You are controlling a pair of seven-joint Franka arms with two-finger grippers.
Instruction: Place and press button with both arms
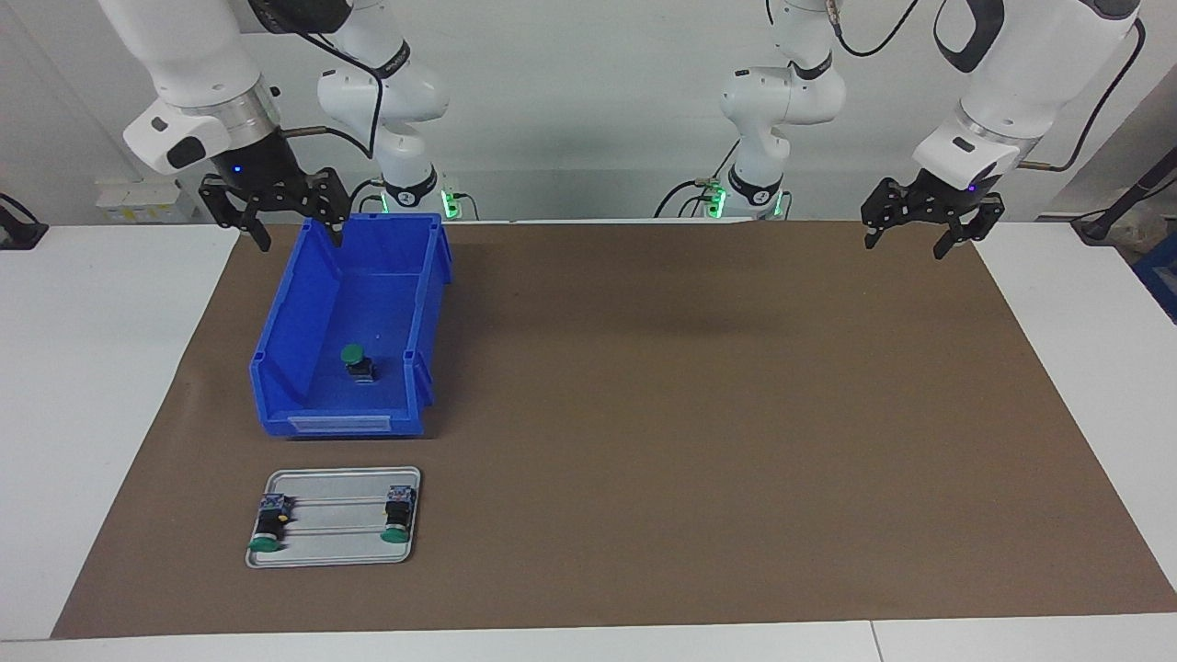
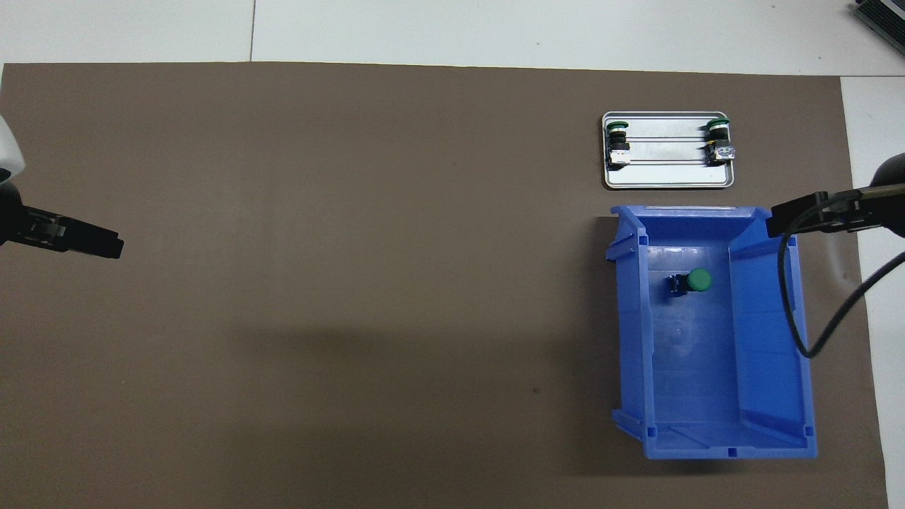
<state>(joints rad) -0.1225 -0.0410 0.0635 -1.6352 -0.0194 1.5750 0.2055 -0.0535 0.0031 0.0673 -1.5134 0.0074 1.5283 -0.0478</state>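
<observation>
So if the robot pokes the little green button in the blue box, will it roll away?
Probably a little. The button has a round green cap and round black body, so it could roll, but its blocky end should stop it. It looks small and stiff, likely light, and the blue bin walls would catch it.

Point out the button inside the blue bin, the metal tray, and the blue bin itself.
button in the bin (image 2: 699,280), overhead view, on its green cap
metal tray (image 2: 668,179), overhead view, on its bare floor nearest the bin
blue bin (image 1: 303,317), facing view, on its side wall
</observation>
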